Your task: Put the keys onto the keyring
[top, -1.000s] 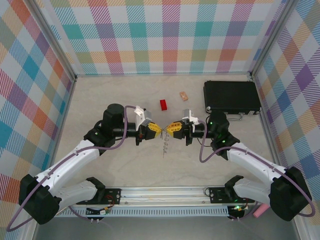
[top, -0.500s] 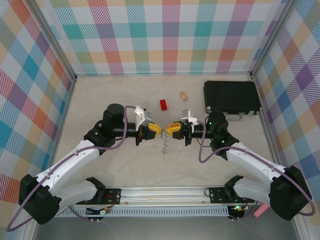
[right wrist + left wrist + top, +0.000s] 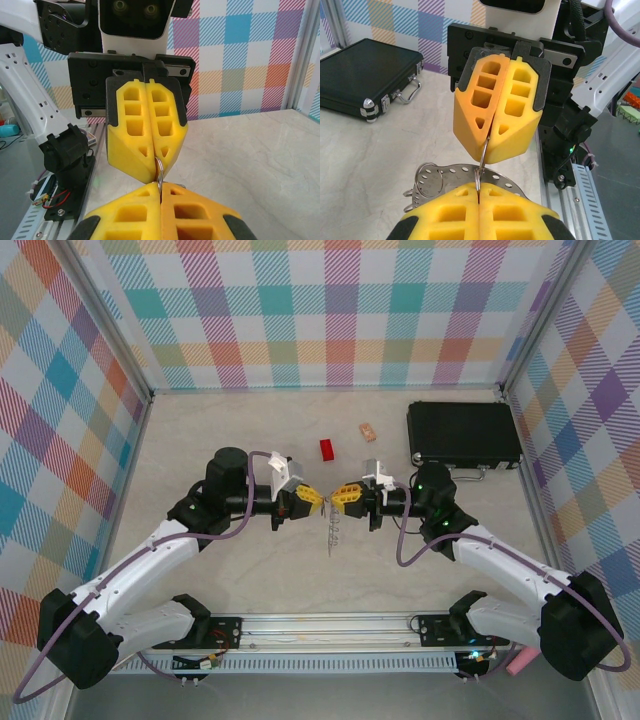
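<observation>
My left gripper and right gripper meet tip to tip above the middle of the table. Both are shut on thin wire loops at the edge of the keyring. The keyring is a flat grey ring that hangs edge-on below the fingertips. In the left wrist view its perforated grey plate shows behind my left gripper, and the right gripper's orange fingers pinch a loop from above. In the right wrist view a loop bridges my right gripper and the left fingers. The keys hang as short dark pieces at my left gripper's fingertips.
A black case lies at the back right, with its handle toward the arms. A red block and a small tan block sit just behind the grippers. The metal rail runs along the near edge.
Both grippers stay shut and almost still. The hanging keyring has turned slightly and shows a little more of its face.
</observation>
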### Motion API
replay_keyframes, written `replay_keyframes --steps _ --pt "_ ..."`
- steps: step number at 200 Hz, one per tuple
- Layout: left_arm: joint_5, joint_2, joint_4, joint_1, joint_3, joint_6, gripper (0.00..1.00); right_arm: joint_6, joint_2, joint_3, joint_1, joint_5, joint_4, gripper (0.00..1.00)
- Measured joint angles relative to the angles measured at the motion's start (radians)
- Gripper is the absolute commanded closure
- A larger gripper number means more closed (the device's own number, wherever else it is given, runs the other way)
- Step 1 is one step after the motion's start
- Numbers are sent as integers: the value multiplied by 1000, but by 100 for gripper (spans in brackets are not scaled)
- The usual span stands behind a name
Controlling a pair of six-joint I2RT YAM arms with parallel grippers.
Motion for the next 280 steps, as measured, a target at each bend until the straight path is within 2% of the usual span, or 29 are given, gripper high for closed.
replay_keyframes --steps 90,280 --pt "-21 -26 0 0 0 0 100 -7 -7 0 2 35 -8 100" --pt "-24 -19 2 0 0 -7 100 -6 -6 0 2 11 -10 100"
